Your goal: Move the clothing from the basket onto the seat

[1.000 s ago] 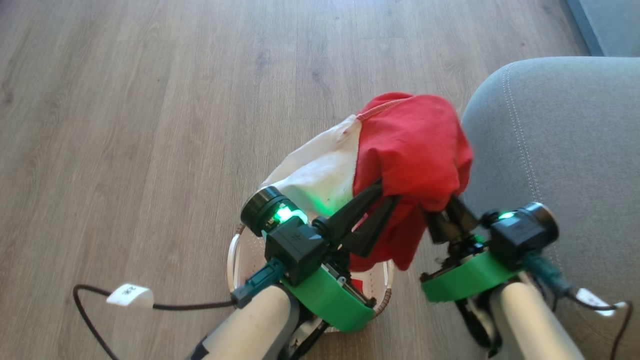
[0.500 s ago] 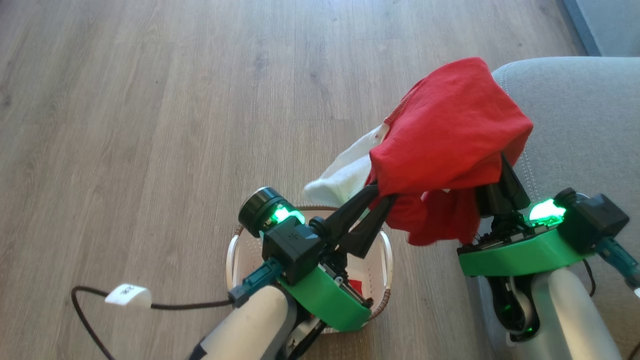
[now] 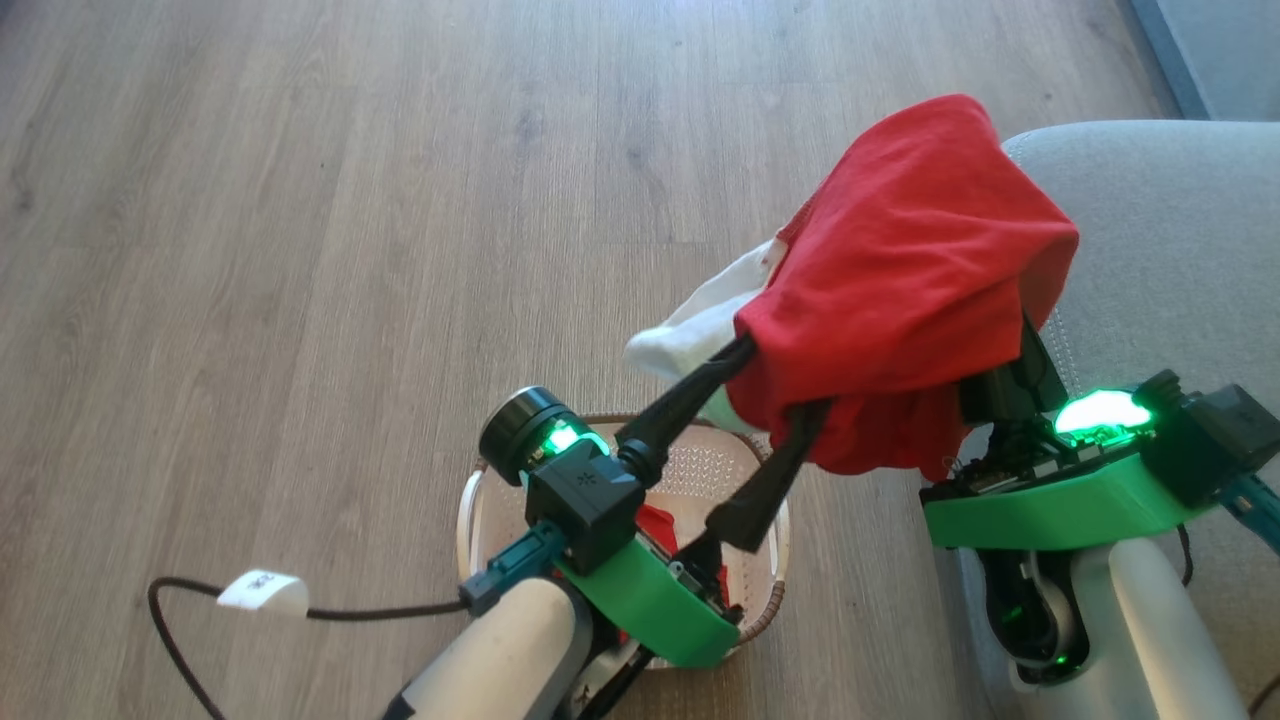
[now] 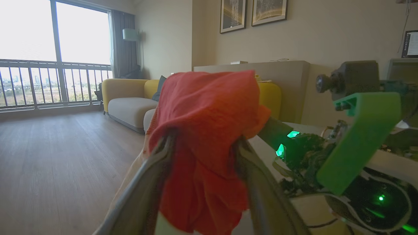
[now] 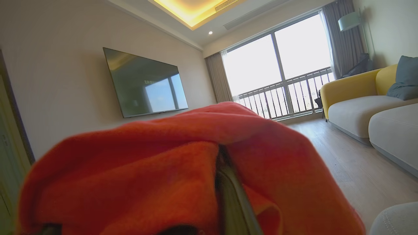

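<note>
Red clothing (image 3: 910,270) up by the seat (image 3: 1170,250) corner
Left jaws spread wide, fingers (image 3: 775,470) under the soft crumpled fabric; right jaws pressed together, pinching it. White part trailing left. Rounded grey stitched cushion edge just beside; perforated basket (image 3: 705,468) underneath with another red piece (image 3: 660,525) inside, open wood floor (image 3: 300,250) off to the left.

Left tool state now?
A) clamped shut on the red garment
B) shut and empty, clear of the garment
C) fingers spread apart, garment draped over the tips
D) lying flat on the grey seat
C: in the head view the left tool has its two dark fingers splayed wide, with the red garment hanging over their tips.
</note>
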Motion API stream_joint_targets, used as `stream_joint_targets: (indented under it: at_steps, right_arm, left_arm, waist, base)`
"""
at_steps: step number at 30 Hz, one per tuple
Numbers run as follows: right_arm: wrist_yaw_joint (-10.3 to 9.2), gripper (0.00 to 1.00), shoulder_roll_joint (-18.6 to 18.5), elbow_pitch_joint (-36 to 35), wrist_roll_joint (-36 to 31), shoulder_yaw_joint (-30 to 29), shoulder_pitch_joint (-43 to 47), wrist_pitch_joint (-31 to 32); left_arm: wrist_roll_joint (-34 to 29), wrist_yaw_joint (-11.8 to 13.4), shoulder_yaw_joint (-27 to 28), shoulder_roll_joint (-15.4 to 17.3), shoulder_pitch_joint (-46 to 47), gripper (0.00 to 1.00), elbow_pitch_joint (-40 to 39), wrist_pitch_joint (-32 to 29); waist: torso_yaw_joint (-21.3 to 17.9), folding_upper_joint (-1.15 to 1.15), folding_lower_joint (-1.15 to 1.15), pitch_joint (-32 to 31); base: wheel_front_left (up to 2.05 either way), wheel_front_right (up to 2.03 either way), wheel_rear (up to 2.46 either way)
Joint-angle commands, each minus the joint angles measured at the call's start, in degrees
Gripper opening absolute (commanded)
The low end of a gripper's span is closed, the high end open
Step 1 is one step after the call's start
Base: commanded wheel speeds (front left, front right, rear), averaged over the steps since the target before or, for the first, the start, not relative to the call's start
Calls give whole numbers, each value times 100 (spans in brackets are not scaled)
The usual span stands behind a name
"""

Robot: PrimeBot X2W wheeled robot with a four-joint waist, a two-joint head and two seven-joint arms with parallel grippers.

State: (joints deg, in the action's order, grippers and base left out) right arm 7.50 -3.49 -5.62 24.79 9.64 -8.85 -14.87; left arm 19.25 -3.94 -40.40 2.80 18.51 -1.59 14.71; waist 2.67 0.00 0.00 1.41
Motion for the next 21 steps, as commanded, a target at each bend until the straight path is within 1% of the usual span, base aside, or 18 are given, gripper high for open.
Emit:
stream_joint_targets:
  at_steps: [1,2,10,21]
  right_arm:
    - [-1,0,61,-263,52,140,-283,-13]
    - [-1,0,61,-277,58,143,-279,-13]
    - [-1,0,61,-297,94,69,-248,-13]
    - [-1,0,61,-350,121,-331,-203,-13]
  left_arm:
    - [-4,-35,242,8,173,92,-140,29]
    - [-22,-39,241,8,166,100,-97,29]
    - [-263,-48,315,8,164,100,309,29]
    - [-607,-225,457,8,-145,100,961,29]
  waist:
    - [2,0,0,-3]
    - [2,0,0,-7]
    - [-32,0,0,-26]
    - [-91,0,0,-21]
  base:
    - [0,0,0]
    - [0,0,0]
    - [0,0,0]
    - [0,0,0]
